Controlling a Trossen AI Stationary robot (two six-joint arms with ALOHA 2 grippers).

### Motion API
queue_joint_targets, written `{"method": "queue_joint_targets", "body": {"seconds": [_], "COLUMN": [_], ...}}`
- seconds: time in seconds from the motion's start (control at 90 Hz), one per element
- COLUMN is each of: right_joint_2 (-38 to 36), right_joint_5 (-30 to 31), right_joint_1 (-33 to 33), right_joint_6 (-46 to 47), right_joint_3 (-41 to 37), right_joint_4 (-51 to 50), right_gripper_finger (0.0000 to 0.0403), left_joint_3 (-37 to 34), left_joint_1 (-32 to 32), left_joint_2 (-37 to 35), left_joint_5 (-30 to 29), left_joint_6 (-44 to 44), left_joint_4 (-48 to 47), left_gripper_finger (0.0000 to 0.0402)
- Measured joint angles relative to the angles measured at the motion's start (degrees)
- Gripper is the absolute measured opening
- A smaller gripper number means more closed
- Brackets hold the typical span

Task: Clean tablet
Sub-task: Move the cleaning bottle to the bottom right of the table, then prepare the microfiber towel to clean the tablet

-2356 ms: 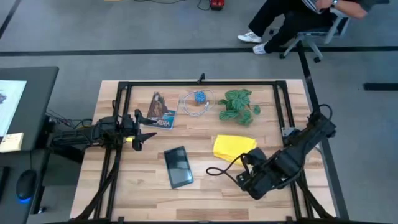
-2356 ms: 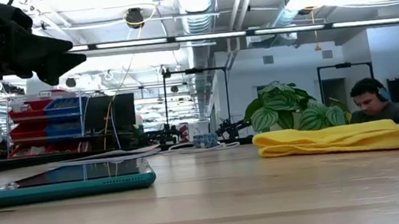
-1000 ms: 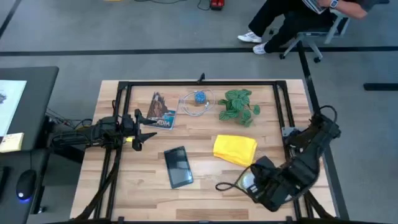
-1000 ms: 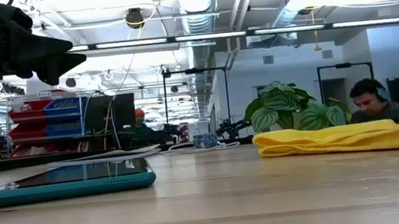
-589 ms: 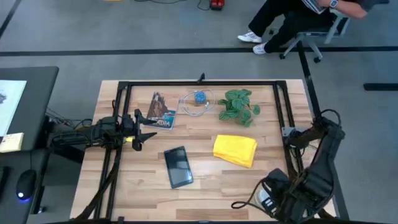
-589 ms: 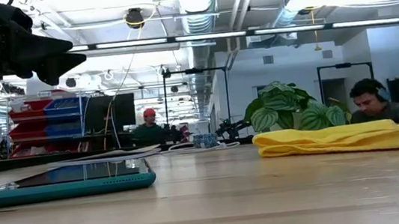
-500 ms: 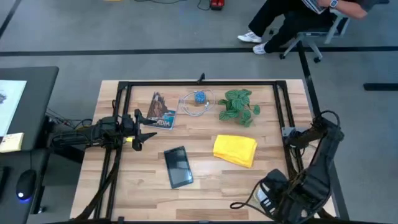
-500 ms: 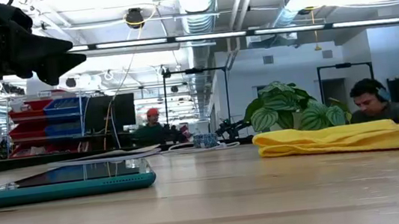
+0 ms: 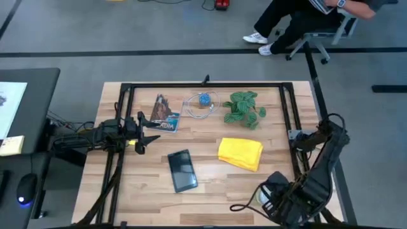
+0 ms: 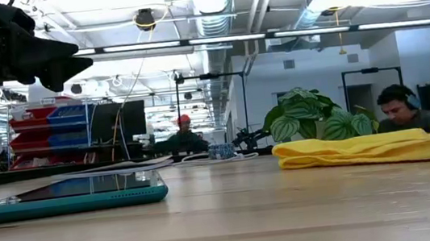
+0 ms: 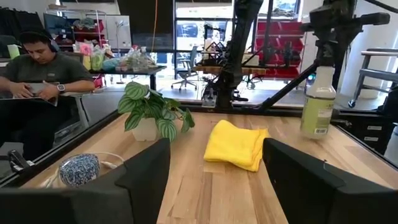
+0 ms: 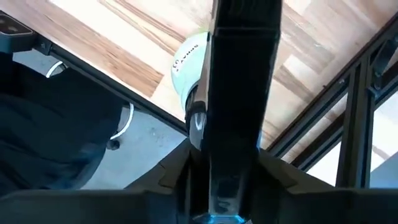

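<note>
Wooden table [image 9: 210,197], tablet [image 9: 182,170] (flat), workshop behind

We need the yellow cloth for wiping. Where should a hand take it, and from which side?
Pinch the yellow cloth from above at its raised folded edge toward the tablet. It lies neatly folded and soft, so a top pinch should catch several layers.

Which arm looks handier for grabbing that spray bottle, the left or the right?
Probably the right. The right pincer hangs directly by the spray bottle at the table's right-hand corner. The left pincer hovers open at the left edge, with the tablet lying between it and the bottle.
</note>
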Motion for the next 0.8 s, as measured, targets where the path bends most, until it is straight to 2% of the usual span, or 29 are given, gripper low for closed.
{"method": "queue_joint_targets", "body": {"seconds": [0.367, 0.611, 0.8], "right_joint_2": [-0.14, -3.37, -6.24], "right_joint_5": [0.78, -0.37, 4.42], "right_joint_1": [-0.06, -0.97, -4.74], "right_joint_6": [-2.51, -3.45, -11.73], "right_joint_3": [0.04, 1.74, 3.10], "right_joint_4": [-0.02, -0.04, -0.06], "right_gripper_finger": [0.0246, 0.0254, 0.0255], "left_joint_3": [0.00, 0.00, 0.00], "left_joint_1": [0.01, 0.00, 0.02], "left_joint_2": [0.00, -0.02, -0.02], "left_joint_5": [0.00, 0.00, 0.00], "left_joint_6": [0.00, 0.00, 0.34], "left_joint_4": [0.02, 0.02, 0.02], "left_gripper_finger": [0.0235, 0.0235, 0.0235]}}
